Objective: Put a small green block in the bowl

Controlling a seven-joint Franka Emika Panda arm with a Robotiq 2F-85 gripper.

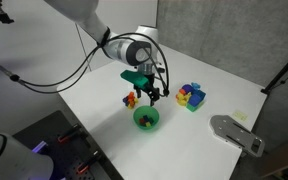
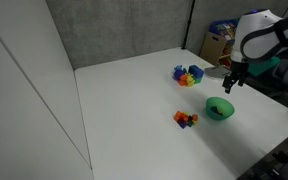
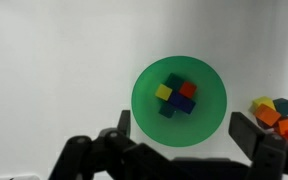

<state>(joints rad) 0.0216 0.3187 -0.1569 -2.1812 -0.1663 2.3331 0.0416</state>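
White table (image 1: 96,108), grey panel wall (image 2: 114,30) behind, cardboard box (image 2: 215,46) beyond.

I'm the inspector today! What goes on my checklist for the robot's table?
Surface: white table, nothing spilled.
Job's things: green bowl holds yellow, red, blue and dark, maybe green, blocks.
Clutter: big block cluster and small block cluster beside the bowl; grey flat object at the table's edge.
Grippers: gripper open, empty, above the bowl.
Cables: black cable hanging along the arm.
Surroundings: grey wall, cardboard box.
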